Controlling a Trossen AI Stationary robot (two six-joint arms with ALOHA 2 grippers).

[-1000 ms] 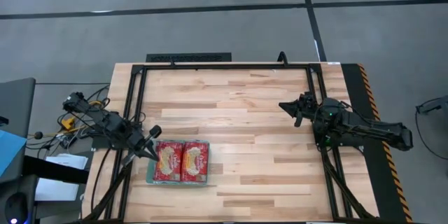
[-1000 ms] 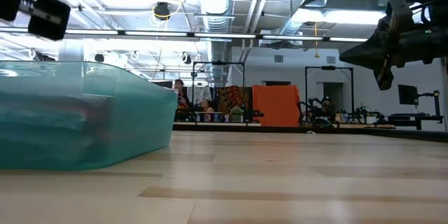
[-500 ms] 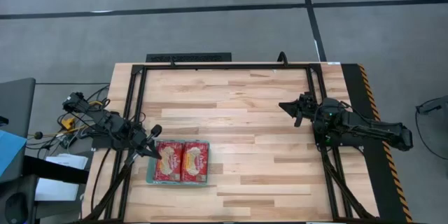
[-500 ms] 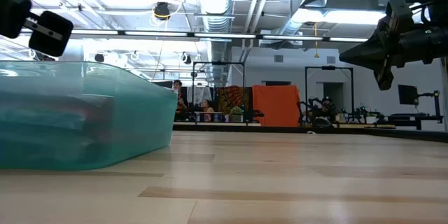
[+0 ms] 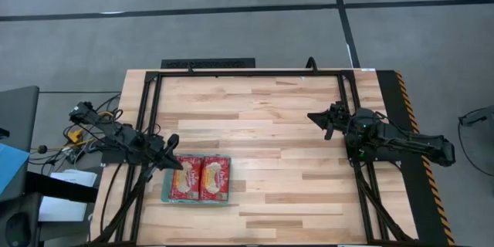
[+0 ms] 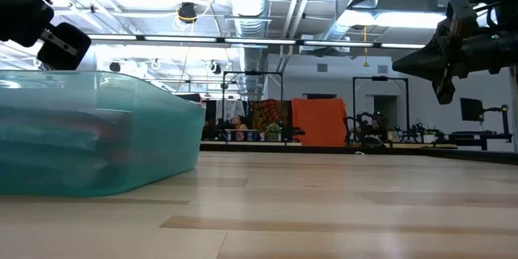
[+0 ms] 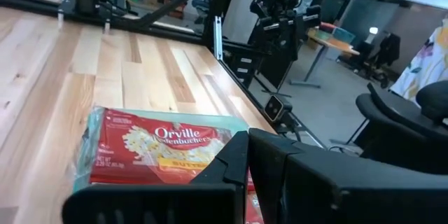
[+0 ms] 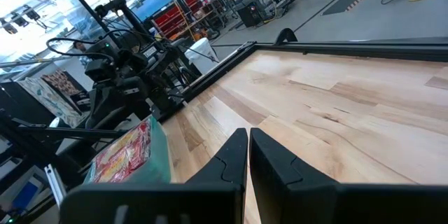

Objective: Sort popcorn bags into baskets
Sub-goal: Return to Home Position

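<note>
A shallow teal basket (image 5: pixel 165 193) stands near the table's front left. Two red popcorn bags (image 5: pixel 185 178) (image 5: pixel 215 177) lie flat side by side on top of its contents. In the low view the basket's cloudy wall (image 6: pixel 121 129) hides how many bags lie below. My left gripper (image 5: pixel 176 163) hovers shut just above the basket's far left corner, pointing level, with a bag (image 7: pixel 161 140) beyond its fingertips. My right gripper (image 5: pixel 320 120) hangs shut over the table's right part, far from the basket, with nothing in it.
A black metal frame (image 5: pixel 247 73) borders the wooden table top. Bare wood (image 5: pixel 285 162) stretches between the basket and the right arm. Cables and equipment (image 5: pixel 77 135) sit beyond the left edge. The room beyond shows in the low view.
My left gripper has rolled about its own pointing line while staying over the basket's far left corner, and it stays shut. The bags and basket have not moved.
</note>
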